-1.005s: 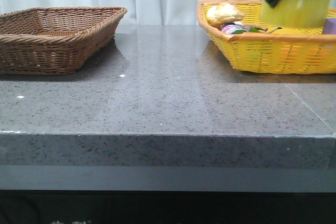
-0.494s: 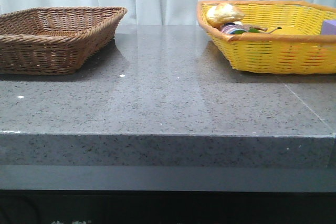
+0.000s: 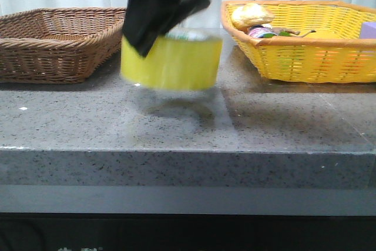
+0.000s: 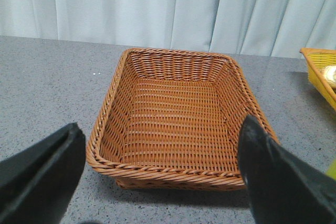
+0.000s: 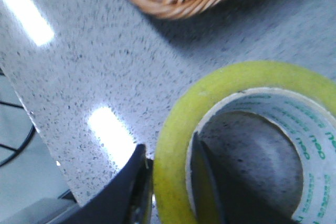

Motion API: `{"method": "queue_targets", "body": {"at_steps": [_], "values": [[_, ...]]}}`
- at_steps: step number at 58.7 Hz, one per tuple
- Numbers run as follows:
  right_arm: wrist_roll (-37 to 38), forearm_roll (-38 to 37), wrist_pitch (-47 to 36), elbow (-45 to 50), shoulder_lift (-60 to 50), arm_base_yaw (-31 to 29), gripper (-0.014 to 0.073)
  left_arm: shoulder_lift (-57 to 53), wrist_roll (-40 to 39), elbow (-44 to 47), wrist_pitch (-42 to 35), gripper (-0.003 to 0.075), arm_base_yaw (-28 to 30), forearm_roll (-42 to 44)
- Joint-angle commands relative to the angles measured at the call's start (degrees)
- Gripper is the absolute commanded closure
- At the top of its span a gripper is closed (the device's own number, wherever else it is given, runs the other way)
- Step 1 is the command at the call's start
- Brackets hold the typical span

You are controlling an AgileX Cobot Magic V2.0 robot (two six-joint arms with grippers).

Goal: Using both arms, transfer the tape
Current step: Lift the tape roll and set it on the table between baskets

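So the right gripper (image 3: pixel 154 24) was hanging over the middle of the grey stone table (image 3: pixel 176 121) with the tape (image 3: pixel 171 62) clamped in it. In the right wrist view you could see how it was held: one finger (image 5: pixel 128 184) sat on the outside of the yellow wall and the other went down inside the white core, so the jaws were pinching the roll's wall between them. The green lettering ran around the inside of that core.

From the front, the roll looked blurry and seemed to hang just above the tabletop, flat side up, with a faint reflection under it. I couldn't tell for sure whether it was touching the surface. It sat between the two baskets: the brown wicker basket (image 3: pixel 59 39) was off at about 9 o'clock from it, and the yellow basket (image 3: pixel 305 57) at about 3 o'clock. The yellow one had a pale lumpy thing (image 3: pixel 251 14), a small multicoloured roll (image 3: pixel 262 31) and something purple (image 3: pixel 369 29) in it.

The left gripper (image 4: pixel 163 177) was over by the brown basket, looking down into it, with its two black fingers (image 4: pixel 42 174) spread wide and nothing between them. A pale curtain (image 4: pixel 157 3) ran along behind the table.
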Motion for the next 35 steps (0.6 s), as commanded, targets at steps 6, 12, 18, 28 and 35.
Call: {"method": "queue_targets", "body": {"at_steps": [6, 12, 18, 28, 35], "values": [[-1.13, 0.51, -5.33, -1.64, -0.14, 0.08, 0.0431, 0.34, -0.47, -1.81, -4.69, 0.0134, 0.15, -0.04], [-1.13, 0.51, -5.23, -1.64, -0.01, 0.08, 0.0392, 0.34, -0.47, -1.81, -4.69, 0.0134, 0.15, -0.04], [-1.13, 0.51, -5.20, -1.64, -0.12, 0.08, 0.0303, 0.34, -0.47, -1.81, -4.69, 0.0134, 0.15, -0.04], [-1.13, 0.55, -5.15, -1.71, -1.08, 0.08, 0.0227, 0.34, -0.47, -1.81, -4.69, 0.0134, 0.15, -0.04], [-1.06, 0.55, -4.31, -1.97, -4.63, -0.11, 0.0234, 0.34, -0.47, -1.81, -4.69, 0.0134, 0.15, -0.04]]}}
